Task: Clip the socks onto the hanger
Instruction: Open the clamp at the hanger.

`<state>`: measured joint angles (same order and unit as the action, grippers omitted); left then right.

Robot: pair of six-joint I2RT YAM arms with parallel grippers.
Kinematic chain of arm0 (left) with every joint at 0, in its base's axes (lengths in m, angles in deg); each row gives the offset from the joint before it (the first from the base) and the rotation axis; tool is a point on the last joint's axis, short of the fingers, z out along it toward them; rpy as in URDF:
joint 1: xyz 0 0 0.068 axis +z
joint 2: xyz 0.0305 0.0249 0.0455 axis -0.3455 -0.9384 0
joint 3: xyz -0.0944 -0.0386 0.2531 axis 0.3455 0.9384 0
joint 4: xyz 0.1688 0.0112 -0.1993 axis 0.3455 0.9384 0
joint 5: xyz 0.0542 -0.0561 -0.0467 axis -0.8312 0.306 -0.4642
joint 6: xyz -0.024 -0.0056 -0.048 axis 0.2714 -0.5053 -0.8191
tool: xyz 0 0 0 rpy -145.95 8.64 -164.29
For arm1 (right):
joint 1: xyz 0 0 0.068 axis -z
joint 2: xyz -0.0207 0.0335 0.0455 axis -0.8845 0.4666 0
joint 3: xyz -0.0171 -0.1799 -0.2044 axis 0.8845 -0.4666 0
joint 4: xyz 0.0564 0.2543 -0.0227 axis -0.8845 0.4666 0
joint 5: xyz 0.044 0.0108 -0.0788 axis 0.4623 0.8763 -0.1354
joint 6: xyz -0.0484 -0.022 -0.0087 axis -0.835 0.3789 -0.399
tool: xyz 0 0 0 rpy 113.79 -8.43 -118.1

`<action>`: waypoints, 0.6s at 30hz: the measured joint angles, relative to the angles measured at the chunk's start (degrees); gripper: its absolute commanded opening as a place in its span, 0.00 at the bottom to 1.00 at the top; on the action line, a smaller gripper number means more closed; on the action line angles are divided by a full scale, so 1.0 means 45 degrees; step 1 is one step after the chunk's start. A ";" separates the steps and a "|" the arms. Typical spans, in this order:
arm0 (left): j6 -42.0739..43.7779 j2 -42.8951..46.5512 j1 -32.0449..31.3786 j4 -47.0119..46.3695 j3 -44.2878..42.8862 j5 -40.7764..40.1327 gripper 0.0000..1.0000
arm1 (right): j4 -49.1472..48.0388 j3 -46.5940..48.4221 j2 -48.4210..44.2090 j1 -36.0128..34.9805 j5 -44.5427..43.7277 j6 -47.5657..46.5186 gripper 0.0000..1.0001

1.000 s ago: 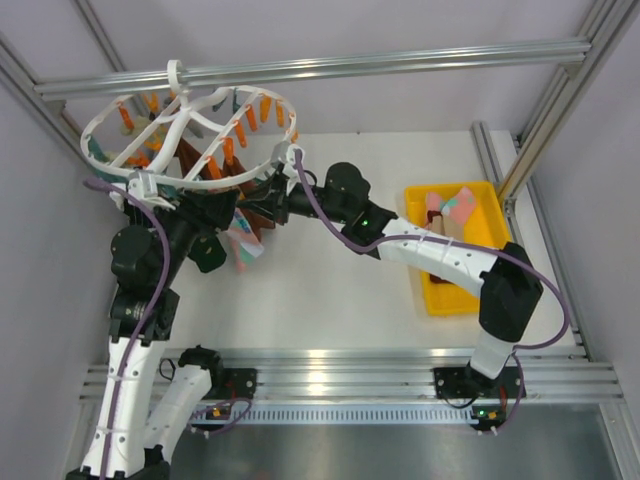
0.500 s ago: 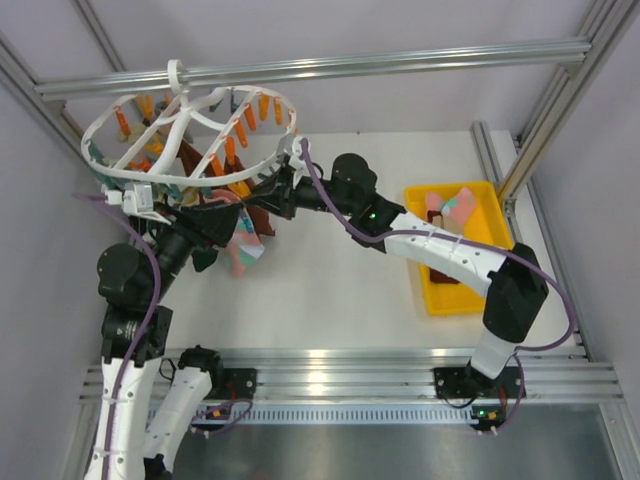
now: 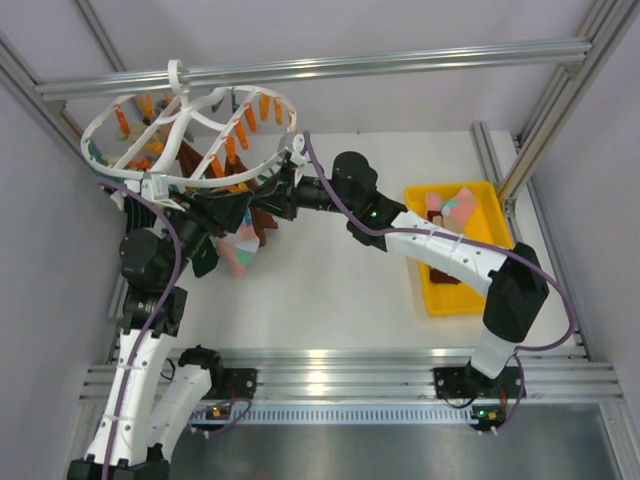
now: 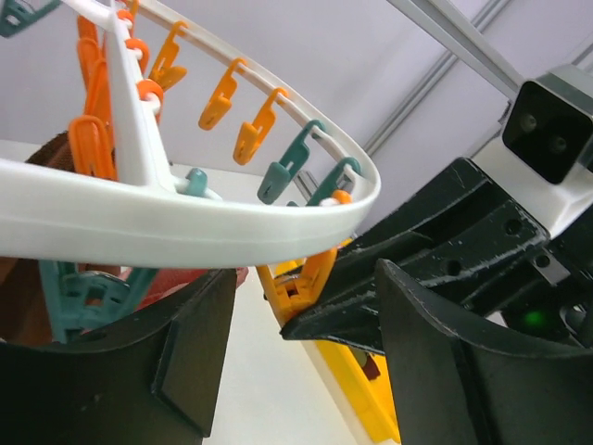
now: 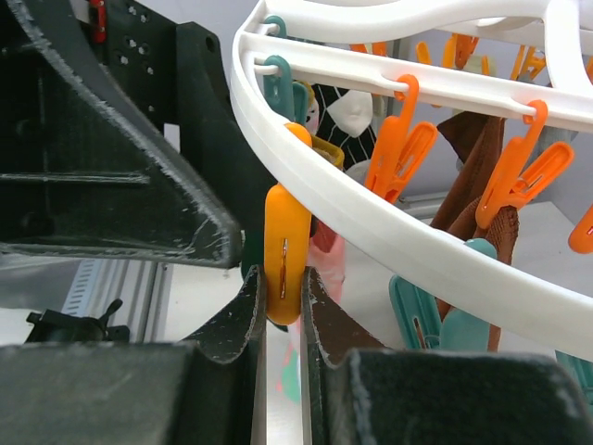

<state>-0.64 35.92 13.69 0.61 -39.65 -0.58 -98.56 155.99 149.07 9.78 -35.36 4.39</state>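
The hanger point(image 3: 190, 135) hangs from the rail at the back left, a white ring with orange and teal clips. My right gripper point(image 5: 283, 297) is shut on an orange clip point(image 5: 285, 250) under the ring's near rim point(image 5: 417, 250). My left gripper point(image 4: 296, 362) stands open just below the same rim point(image 4: 185, 232), facing that clip point(image 4: 301, 278), with nothing between its fingers. A pink sock point(image 3: 240, 250) dangles below the two grippers; what holds it is hidden. Maroon socks point(image 3: 262, 215) hang from clips beside it. More socks point(image 3: 450, 205) lie in the tray.
A yellow tray point(image 3: 445, 305) sits on the table at the right. The aluminium rail point(image 3: 350, 65) crosses the back, and frame posts stand at both sides. Teal clips point(image 5: 426, 320) hang close to the right gripper's fingers.
The left arm swung out to the left and came back in under the ring. The right gripper shifted slightly and kept its grip on the orange clip. The pink sock barely moved.
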 measured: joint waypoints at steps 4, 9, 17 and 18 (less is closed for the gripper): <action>0.0044 -0.0175 0.0000 -0.0199 0.0000 -0.0510 0.63 | 0.0005 0.0005 0.0000 0.0000 0.0010 0.0010 0.00; 0.0306 -0.0233 0.0000 -0.0248 0.0000 -0.1015 0.59 | -0.0010 0.0005 0.0000 -0.0073 -0.0194 -0.0209 0.00; 0.0486 -0.0393 0.0000 -0.0374 -0.0005 -0.1292 0.58 | -0.0044 0.0005 0.0000 -0.0699 -0.1525 -0.1545 0.00; 0.0481 -0.0398 0.0000 -0.0379 0.0000 -0.1292 0.58 | -0.0058 0.0000 0.0000 -0.0772 -0.1681 -0.1705 0.00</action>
<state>1.52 34.13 13.69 -1.10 -39.65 -6.39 -98.82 155.99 149.07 6.31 -42.92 -3.28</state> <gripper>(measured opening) 0.579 0.102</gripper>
